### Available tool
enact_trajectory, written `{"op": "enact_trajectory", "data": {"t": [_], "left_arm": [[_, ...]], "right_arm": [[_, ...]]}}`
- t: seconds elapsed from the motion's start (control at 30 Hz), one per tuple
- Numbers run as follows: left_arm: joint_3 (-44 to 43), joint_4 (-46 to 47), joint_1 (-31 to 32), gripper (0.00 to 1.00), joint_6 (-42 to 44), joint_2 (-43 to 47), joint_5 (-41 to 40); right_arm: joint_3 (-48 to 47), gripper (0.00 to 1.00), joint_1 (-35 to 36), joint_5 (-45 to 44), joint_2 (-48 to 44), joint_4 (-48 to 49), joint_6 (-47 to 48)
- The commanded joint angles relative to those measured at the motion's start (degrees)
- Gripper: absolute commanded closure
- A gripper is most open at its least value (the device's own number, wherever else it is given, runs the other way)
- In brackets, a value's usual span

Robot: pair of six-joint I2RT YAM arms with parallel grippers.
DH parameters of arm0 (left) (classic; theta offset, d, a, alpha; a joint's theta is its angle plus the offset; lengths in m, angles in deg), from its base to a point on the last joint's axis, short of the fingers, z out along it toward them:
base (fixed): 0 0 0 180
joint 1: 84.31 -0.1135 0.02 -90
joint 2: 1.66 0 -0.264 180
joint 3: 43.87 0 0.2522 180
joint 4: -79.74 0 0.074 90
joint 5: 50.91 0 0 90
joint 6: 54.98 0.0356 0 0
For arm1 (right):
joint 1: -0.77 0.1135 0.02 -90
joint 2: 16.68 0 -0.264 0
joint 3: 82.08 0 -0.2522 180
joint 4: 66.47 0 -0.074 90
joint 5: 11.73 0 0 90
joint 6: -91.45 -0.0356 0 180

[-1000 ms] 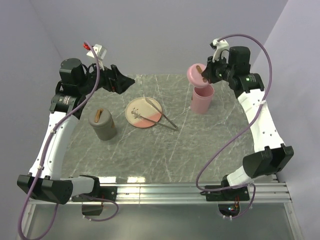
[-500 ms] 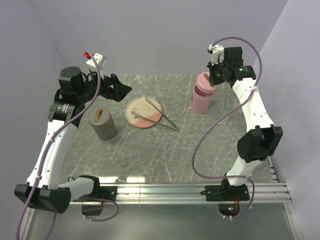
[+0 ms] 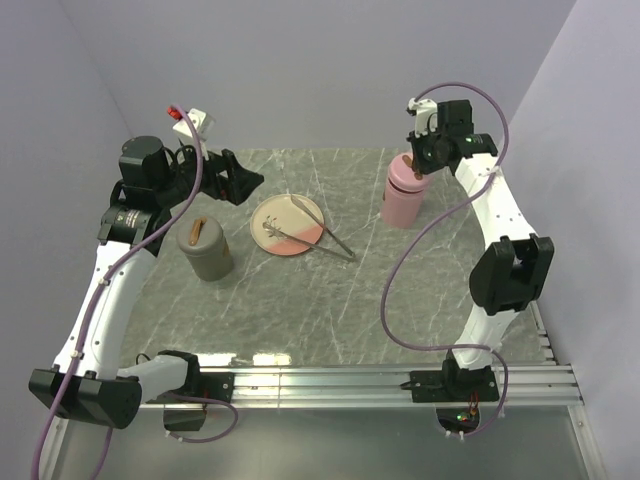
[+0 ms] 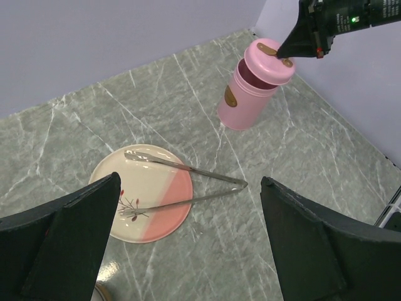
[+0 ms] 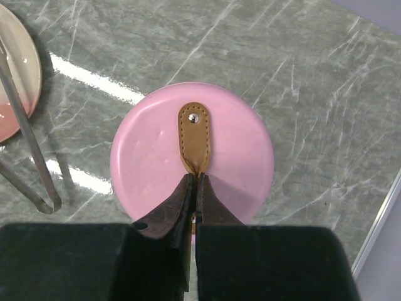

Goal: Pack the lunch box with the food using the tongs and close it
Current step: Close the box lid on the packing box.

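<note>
Right hand [image 5: 194, 182] on leather tab [image 5: 194, 138], round lid [image 5: 241, 157]

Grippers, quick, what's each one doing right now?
Left gripper: open, holding nothing.
Right gripper: shut on the brown tab of the pink lid.

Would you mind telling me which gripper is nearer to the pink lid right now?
Right. The right gripper is shut on the brown tab atop the pink lid. The left gripper hangs open on the other side of the plate, well away from the lid.
</note>
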Motion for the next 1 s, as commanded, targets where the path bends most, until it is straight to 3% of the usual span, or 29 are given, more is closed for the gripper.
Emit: {"op": "enact_trajectory", "data": {"t": [0.0, 0.97], "left_arm": [[-0.03, 2.77, 0.19, 0.01, -0.47, 0.72, 0.05], [1.20, 3.47, 0.19, 0.01, -0.83, 1.33, -0.13]], "right_arm": [[0.38, 1.00, -0.35, -0.28, 0.53, 4.13, 0.30], [2.76, 1.00, -1.23, 1.03, 5.89, 4.14, -0.75]]}}
